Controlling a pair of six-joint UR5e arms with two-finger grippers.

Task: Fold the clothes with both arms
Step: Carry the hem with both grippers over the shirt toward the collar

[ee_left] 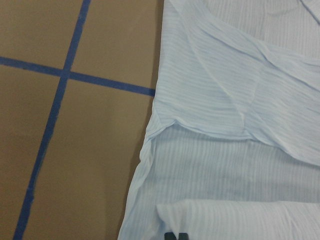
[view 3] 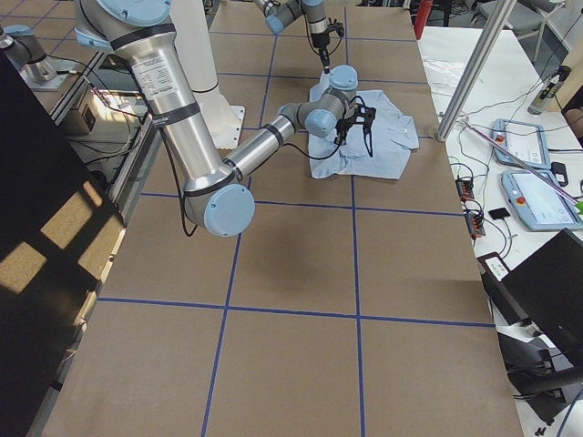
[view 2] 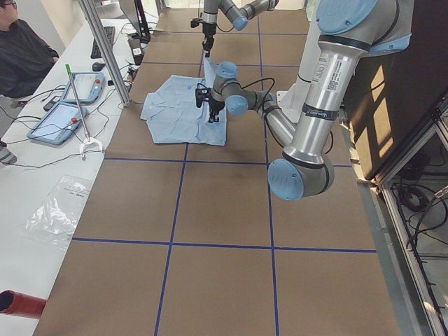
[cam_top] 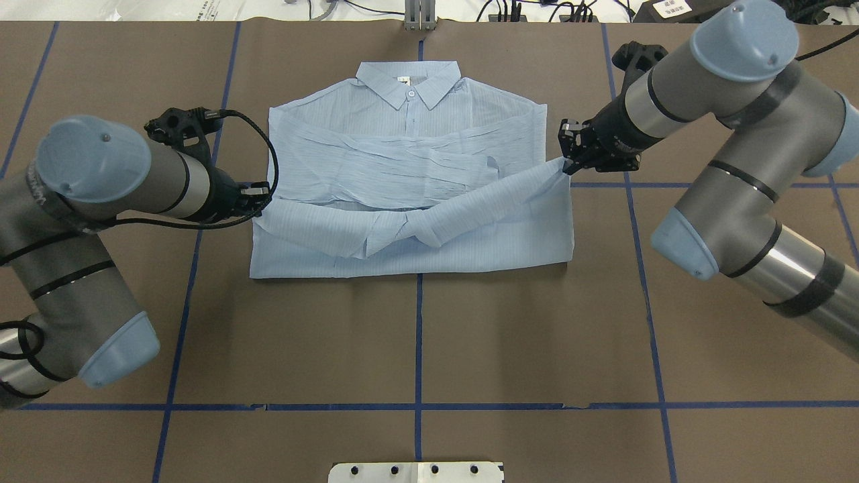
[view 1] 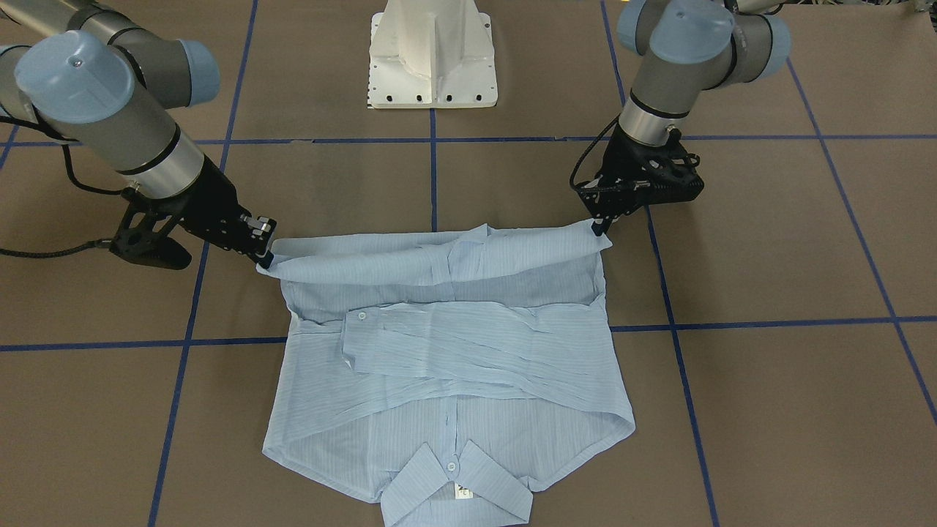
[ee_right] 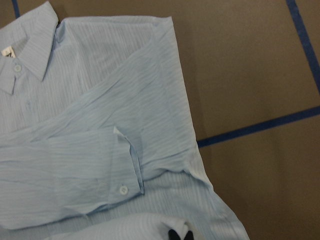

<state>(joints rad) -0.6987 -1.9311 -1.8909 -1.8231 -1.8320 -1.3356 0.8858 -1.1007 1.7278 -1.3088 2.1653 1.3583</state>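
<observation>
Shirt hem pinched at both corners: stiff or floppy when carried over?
Likely floppy: the shirt sags and twists between the left gripper and right gripper. Probably light, since it hangs from two small pinches. It may crease easily, as the sleeves look wrinkled.

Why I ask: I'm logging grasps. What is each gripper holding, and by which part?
Both hold the shirt: the left gripper pinches one end of its lifted lower edge, the right gripper the other end.

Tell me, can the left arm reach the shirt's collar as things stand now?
Probably not yet. The collar lies uncovered at the far edge of the shirt, so the path looks free, but the left hand is shut on a corner of the raised hem and would have to release it.
</observation>
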